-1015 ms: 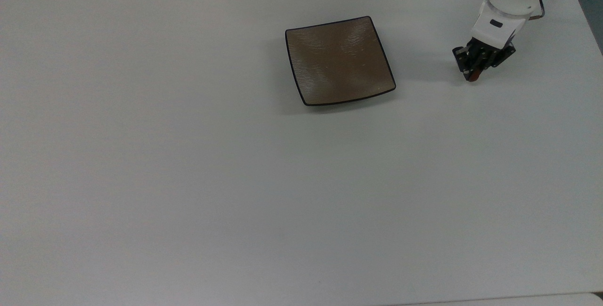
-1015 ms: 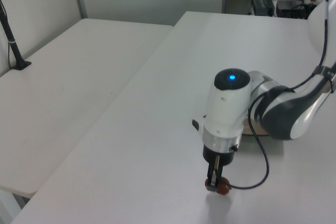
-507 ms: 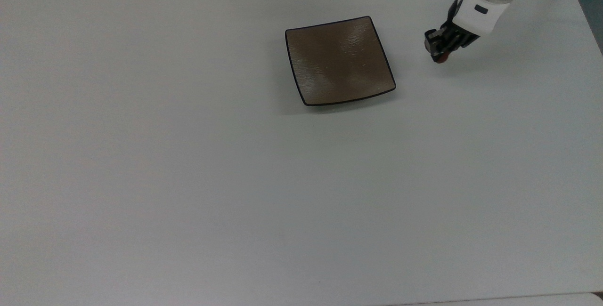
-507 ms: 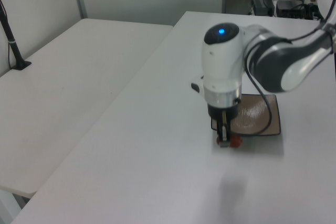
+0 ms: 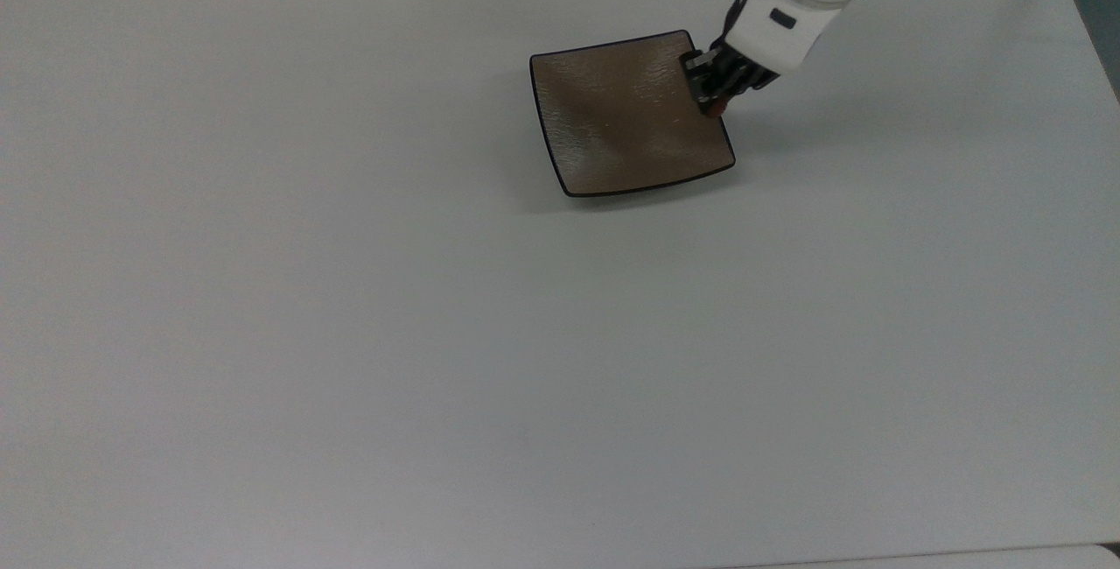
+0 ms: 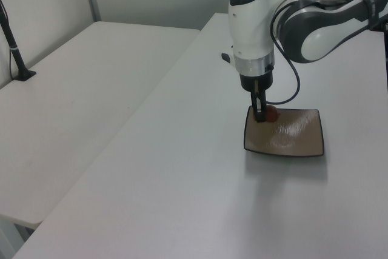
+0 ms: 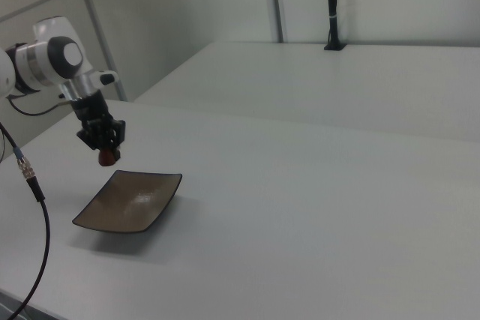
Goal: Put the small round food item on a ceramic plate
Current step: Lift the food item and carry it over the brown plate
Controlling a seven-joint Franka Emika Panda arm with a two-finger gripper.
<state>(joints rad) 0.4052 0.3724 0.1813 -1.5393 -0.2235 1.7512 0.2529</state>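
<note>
The main risk now is a release too near the plate's edge. The pincer (image 5: 710, 98) hangs over the ceramic plate (image 5: 612, 122) only at its rim, on the top view's right side, and in the right view it sits clearly above the plate, not down on it. Dropped from here, the small round food item (image 7: 109, 157), being smooth and rounded, could bounce or roll off the upturned edge onto the counter (image 5: 350, 333). A lateral jerk could also shake it loose, since little of it seems caught between the jaws.

The pincer is closed narrowly on the food item, which pokes out just below and slightly to one side of the fingertips; in the left view it shows as a reddish lump on the left view's right of the fingers (image 6: 259, 113). The plate's centre lies below the pincer and off toward the top view's left, so more travel inward and a lowering seem wise before letting go.
</note>
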